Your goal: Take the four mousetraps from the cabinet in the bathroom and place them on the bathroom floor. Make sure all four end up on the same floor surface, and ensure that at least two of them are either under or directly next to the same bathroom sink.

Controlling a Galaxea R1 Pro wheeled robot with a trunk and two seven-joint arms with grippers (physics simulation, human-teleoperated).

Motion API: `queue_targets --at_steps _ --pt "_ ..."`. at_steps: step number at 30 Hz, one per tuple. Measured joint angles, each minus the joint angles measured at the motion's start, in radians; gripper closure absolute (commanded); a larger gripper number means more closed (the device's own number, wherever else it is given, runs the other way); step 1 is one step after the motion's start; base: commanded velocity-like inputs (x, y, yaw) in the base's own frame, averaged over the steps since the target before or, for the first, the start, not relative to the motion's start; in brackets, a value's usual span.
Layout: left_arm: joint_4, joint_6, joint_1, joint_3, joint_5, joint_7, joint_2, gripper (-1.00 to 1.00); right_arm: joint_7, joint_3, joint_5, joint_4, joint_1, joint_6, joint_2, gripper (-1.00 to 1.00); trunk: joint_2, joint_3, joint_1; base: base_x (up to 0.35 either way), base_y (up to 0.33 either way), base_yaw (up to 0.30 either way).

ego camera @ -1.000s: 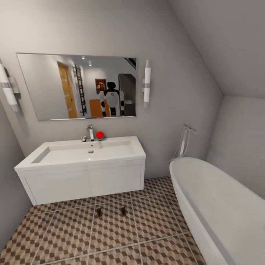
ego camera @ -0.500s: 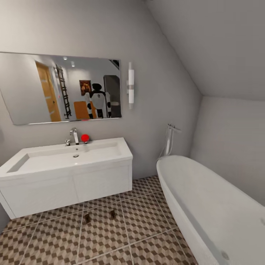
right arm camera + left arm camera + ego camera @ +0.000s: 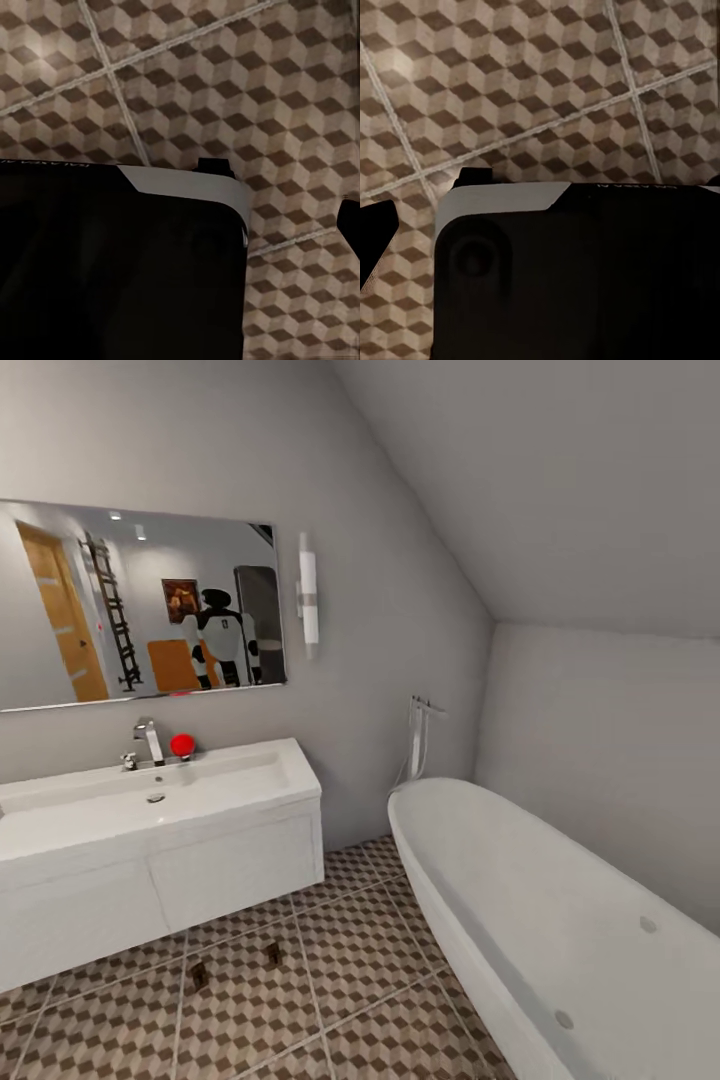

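Two small brown mousetraps (image 3: 198, 973) (image 3: 272, 952) lie flat on the cube-patterned bathroom floor (image 3: 360, 950), just in front of the white wall-hung sink (image 3: 160, 805) with its chrome tap (image 3: 150, 740). The cabinet is in view. In the left wrist view, a dark fingertip (image 3: 373, 236) sits at the frame's edge over the tiles. The right wrist view shows the same with another fingertip (image 3: 352, 225). Nothing is held by either one. My dark base (image 3: 577, 277) fills much of both wrist views.
A white oval bathtub (image 3: 540, 920) takes up the right side, with a chrome filler (image 3: 418, 735) at its head. A red ball (image 3: 182, 744) sits by the tap. A mirror (image 3: 130, 605) above the sink reflects me. The ceiling slopes down to the right.
The whole picture has slid left, so the camera has swung right: more bathtub shows and the sink's left end is cut off. The two mousetraps lie where they were.
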Motion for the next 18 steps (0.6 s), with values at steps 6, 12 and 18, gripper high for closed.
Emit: queue_targets --at_steps 6,12,18 --pt "-0.002 -0.003 0.0 -0.001 -0.004 0.0 0.003 -1.0 0.003 0.0 0.0 0.0 0.0 0.002 -0.001 -1.0 0.0 0.001 0.0 0.0 0.0 -0.279" --pt "-0.002 -0.004 0.0 -0.002 -0.004 0.0 0.006 -1.0 0.0 0.001 0.0 -0.001 0.0 0.002 0.002 -1.0 0.0 0.001 0.0 0.0 0.0 -0.15" --pt "-0.002 -0.004 0.0 -0.003 -0.003 0.0 0.007 -1.0 -0.002 0.0 0.001 -0.001 0.0 0.002 0.006 -1.0 0.0 0.001 0.0 0.0 0.0 -0.049"
